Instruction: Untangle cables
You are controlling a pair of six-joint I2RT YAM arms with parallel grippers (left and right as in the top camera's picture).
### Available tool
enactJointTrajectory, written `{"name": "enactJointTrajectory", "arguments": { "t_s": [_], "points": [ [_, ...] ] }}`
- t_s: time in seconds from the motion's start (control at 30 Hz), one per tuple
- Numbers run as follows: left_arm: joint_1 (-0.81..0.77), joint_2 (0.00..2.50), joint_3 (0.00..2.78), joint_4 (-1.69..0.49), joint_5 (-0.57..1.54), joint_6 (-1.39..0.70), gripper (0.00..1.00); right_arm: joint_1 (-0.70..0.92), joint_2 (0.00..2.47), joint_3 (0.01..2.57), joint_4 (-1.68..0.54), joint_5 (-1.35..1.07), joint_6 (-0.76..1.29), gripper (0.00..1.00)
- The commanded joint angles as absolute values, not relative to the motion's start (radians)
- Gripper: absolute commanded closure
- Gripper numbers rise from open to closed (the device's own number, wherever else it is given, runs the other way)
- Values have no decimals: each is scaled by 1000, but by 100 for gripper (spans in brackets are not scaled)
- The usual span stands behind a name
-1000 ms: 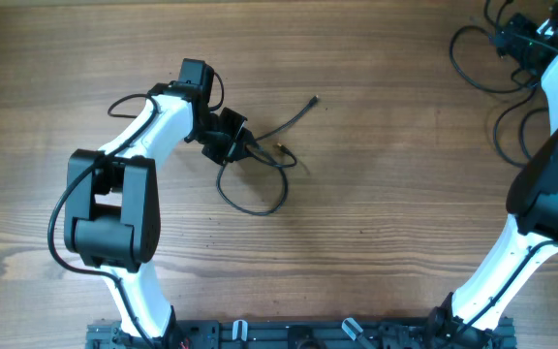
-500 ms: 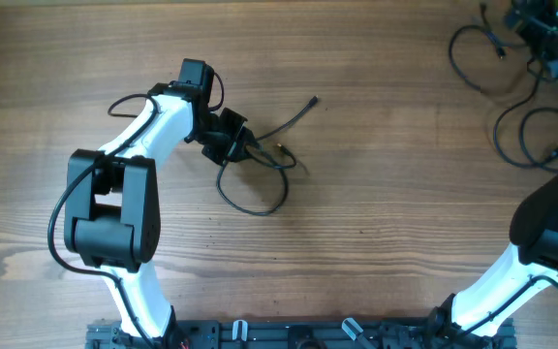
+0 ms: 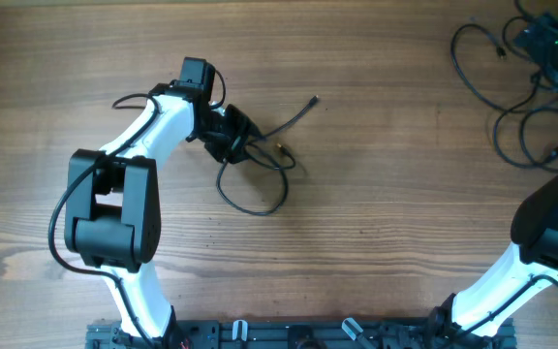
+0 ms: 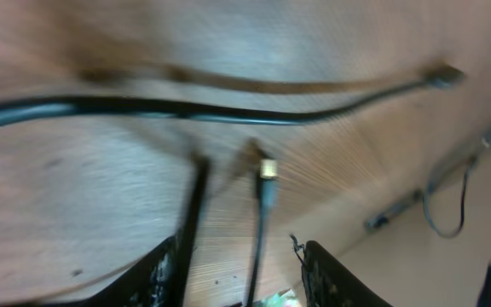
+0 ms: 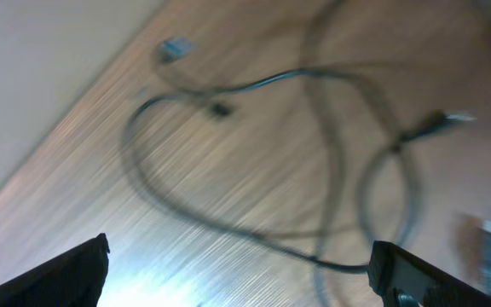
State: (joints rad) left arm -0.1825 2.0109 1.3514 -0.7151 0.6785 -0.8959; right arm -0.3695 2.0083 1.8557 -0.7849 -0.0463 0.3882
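Observation:
One cable (image 3: 294, 118) lies at centre-left as a loose loop with a straight end reaching up to the right. My left gripper (image 3: 235, 136) hovers over the loop's upper left. In the left wrist view its jaws (image 4: 245, 281) stand apart, open. A thin strand with a small plug tip (image 4: 261, 213) runs between them and another lies along the left finger (image 4: 164, 273). A long cable (image 4: 186, 109) crosses beyond. More cables (image 3: 498, 131) loop at the far right, below my right gripper (image 3: 547, 44). That gripper (image 5: 241, 281) is wide open above blurred strands (image 5: 254, 83).
The wooden table (image 3: 395, 213) carries nothing else. The left arm's own thicker black wire (image 3: 129, 100) arcs beside its white link. The right arm's base link (image 3: 550, 194) stands at the right edge, and the table's far right corner is close to the right cables.
My left gripper's jaws have parted and let go of the strands. The right gripper swung toward the far right corner, and a cable loop now lies spread out below it.

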Motion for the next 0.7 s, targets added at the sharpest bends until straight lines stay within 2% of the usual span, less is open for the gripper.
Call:
{"name": "enactJointTrajectory", "arguments": {
  "t_s": [0.0,0.03,0.13,0.23,0.43,0.67],
  "points": [
    [-185,2014,1385,-686,804,-731,45,-334,1972,1859,-807,-467,151,0],
    [-185,2012,1400,-687,813,-702,40,-321,1970,1859,-828,-498,152,0],
    [-174,1994,1440,-688,817,-616,16,-281,1969,1858,-885,-560,141,0],
    [-132,1970,1481,-702,771,-568,6,-224,1969,1856,-948,-624,69,1],
    [28,1916,1510,-783,602,-662,0,-56,1973,1852,-1050,-621,-27,0],
    [234,1913,1509,-927,532,-715,0,171,1973,1838,-1059,-525,-25,0]
  ]
}}
